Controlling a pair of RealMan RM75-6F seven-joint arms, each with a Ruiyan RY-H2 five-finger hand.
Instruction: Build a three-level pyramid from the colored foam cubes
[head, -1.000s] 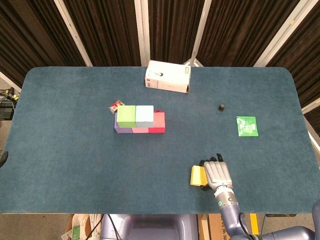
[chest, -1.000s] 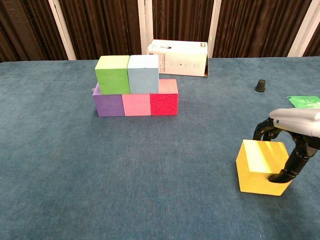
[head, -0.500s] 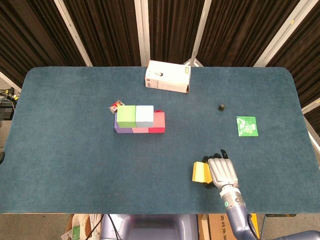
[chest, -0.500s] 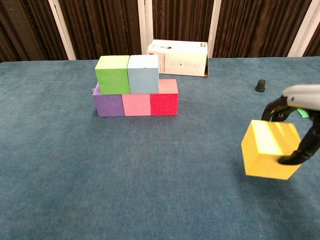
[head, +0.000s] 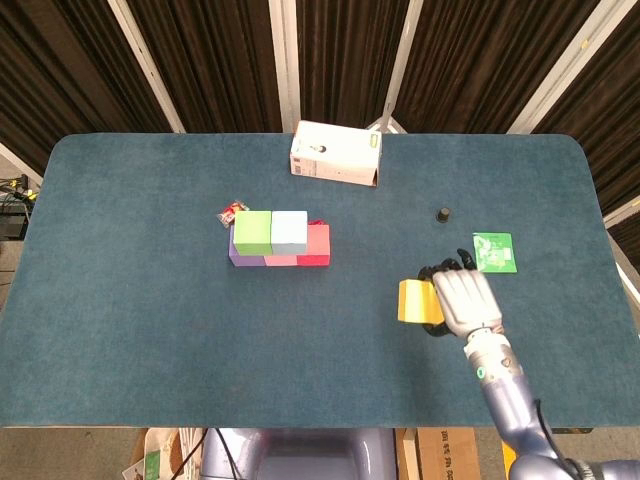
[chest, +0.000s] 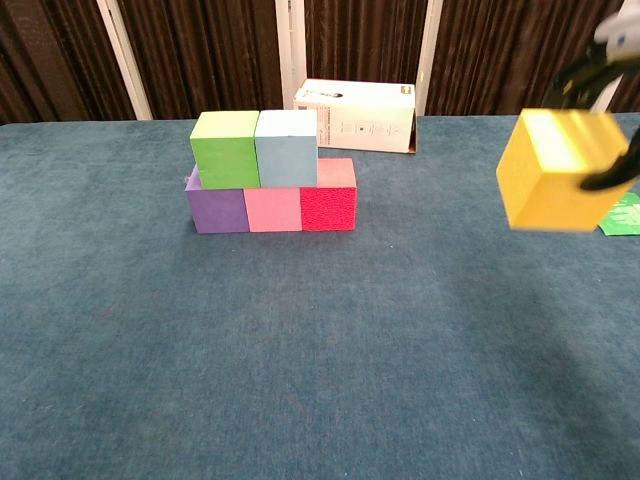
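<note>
The blue table (head: 150, 300) is carrying everything, and the white box (head: 335, 154) lying near its far edge is serving as the landmark; the right hand (head: 463, 302) is hovering well in front of that box and off to its right, fingers wrapping around the yellow cube (head: 413, 301) and holding it clear of the table, as the chest view is showing with the cube (chest: 560, 170) hanging in the air; the left hand is not appearing in either view; in front of the box and slightly to its left, the stack is sitting as a bottom row of purple cube (chest: 218, 209), pink cube (chest: 274, 209) and red cube (chest: 328, 207), each touching the next; the green cube (head: 252, 231) and the light blue cube (head: 289, 230) are resting side by side on that row, over its left part; a green card (head: 493, 251) is lying flat well to the right of the box and nearer; a small red packet (head: 233, 211) is lying just behind the stack's left end; a small black knob (head: 441, 214) is standing to the right of the box, a little nearer.
</note>
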